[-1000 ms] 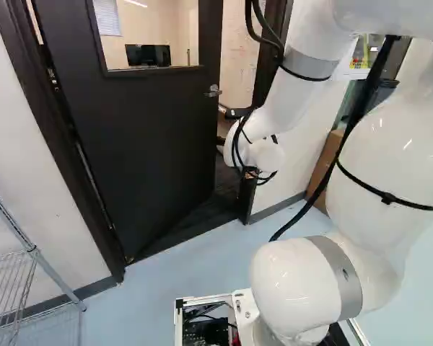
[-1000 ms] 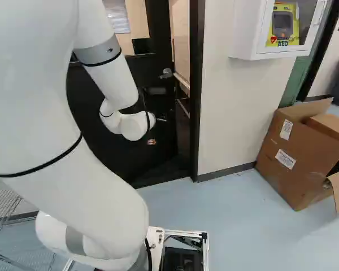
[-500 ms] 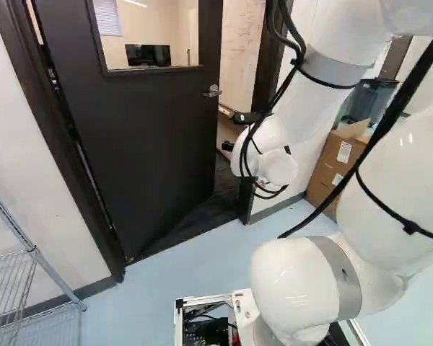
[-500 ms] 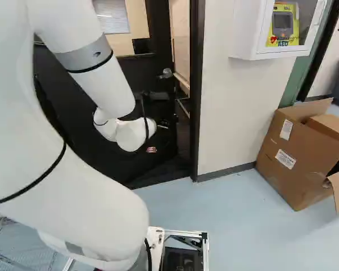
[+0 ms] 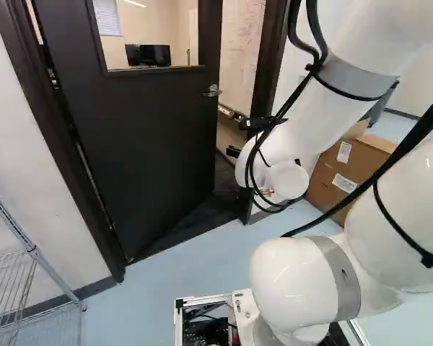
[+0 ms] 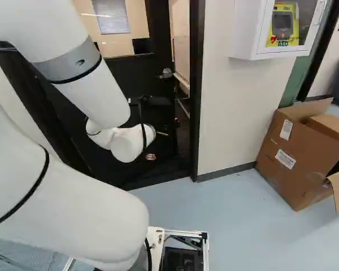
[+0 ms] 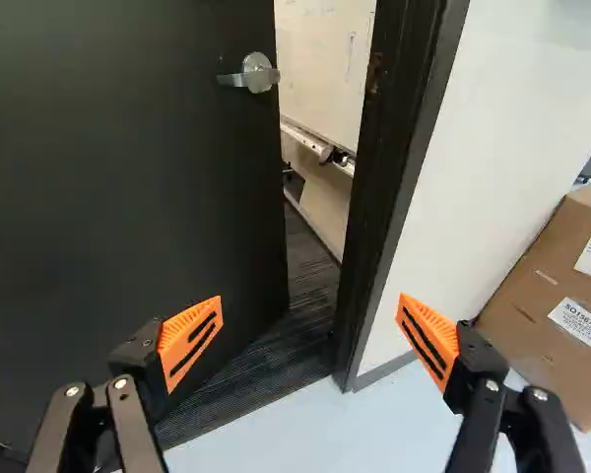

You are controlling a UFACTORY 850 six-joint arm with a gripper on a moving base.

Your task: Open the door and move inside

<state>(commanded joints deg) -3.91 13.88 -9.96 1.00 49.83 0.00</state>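
Dark parts of the gripper [image 5: 234,151] show beyond the white wrist in the left base view, before the doorway. In the wrist view the gripper [image 7: 310,302] stands wide open, nothing between its orange pads. The black door [image 5: 144,137] with a window is ajar, swung into the room behind. Its silver lever handle [image 7: 256,74] lies ahead of the gripper and above it, untouched. A gap with dark carpet [image 7: 305,286] separates the door's free edge from the black door frame [image 7: 374,217].
Beside the frame is a white wall [image 6: 231,113] with an AED cabinet [image 6: 277,28]. An opened cardboard box [image 6: 296,155] stands on the blue floor [image 6: 231,214]. A wire shelf [image 5: 29,274] is at the left of the left base view. A whiteboard [image 5: 238,58] shows through the gap.
The arm has swung, its wrist shifting right and down in the left base view, uncovering more of the doorway gap there. Base and door have not moved.
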